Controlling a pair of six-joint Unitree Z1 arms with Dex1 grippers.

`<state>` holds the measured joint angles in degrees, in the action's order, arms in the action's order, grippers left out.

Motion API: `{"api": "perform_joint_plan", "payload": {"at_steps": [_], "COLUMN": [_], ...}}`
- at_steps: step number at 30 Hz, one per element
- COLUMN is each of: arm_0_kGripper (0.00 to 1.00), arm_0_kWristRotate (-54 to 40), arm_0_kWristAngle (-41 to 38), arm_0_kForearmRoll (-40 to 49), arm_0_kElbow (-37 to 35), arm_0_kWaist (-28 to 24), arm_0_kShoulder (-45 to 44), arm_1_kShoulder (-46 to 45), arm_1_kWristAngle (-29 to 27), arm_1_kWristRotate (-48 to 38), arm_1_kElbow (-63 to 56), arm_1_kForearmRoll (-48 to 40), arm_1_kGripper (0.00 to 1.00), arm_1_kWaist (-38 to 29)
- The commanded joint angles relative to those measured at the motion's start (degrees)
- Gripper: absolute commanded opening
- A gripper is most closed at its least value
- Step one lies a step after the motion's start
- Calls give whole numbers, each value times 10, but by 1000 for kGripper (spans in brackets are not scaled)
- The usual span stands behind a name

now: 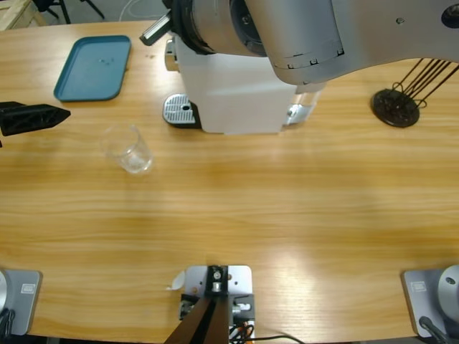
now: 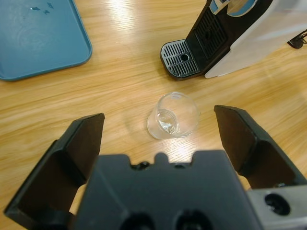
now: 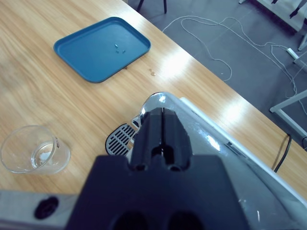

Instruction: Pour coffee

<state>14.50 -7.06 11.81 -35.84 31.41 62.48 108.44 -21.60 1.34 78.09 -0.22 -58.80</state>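
A clear glass stands on the table just ahead of my left gripper, whose jaws are wide open but not yet around it. From above, the glass is right of the left gripper. I cannot make out any coffee in the glass. The white coffee machine has its drip tray facing left. My right gripper is shut, its tips at the machine's chrome lever; whether they touch it I cannot tell. The right arm covers the machine's top.
A blue tray lies at the back left, beyond the glass. A black wire stand sits at the right. The table's far edge runs close behind the machine, with cables on the floor beyond it.
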Motion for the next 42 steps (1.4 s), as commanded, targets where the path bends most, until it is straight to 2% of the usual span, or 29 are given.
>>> {"api": "perform_joint_plan", "payload": {"at_steps": [1,5,10,11,12,14,16,21,24,28,33,42], "arm_0_kGripper": [1000,1000,1000,1000,1000,1000,1000,1000,989,946,937,996], "arm_0_kWristRotate": [-4,-7,-8,-11,-28,-68,-92,-96,-102,-95,-97,-112], "arm_0_kWristAngle": [-10,-7,-6,-6,-8,-10,-11,-43,-48,-42,-24,-23], "arm_0_kForearmRoll": [3,3,-2,-4,-15,-41,-64,-96,-130,-178,-204,-312], "arm_0_kElbow": [10,8,8,8,13,26,36,59,97,147,158,158], "arm_0_kWaist": [-2,-2,-2,-2,-2,-2,0,19,65,81,81,81], "arm_0_kShoulder": [25,34,33,34,34,28,25,9,0,-9,36,192], "arm_1_kShoulder": [30,-58,-142,-163,-187,-252,-321,-473,-534,-542,-552,-568], "arm_1_kWristAngle": [-7,-10,32,40,43,61,81,90,101,105,104,103], "arm_1_kWristRotate": [8,32,47,45,42,35,33,21,0,-6,5,7], "arm_1_kElbow": [-58,-51,-31,-32,-38,-64,-100,-216,-264,-282,-311,-325], "arm_1_kForearmRoll": [14,32,135,161,184,222,255,317,337,367,376,377], "arm_1_kGripper": [0,0,0,180,445,873,974,1000,1000,1000,1000,1000], "arm_1_kWaist": [6,11,11,11,11,11,11,11,11,11,11,11]}}
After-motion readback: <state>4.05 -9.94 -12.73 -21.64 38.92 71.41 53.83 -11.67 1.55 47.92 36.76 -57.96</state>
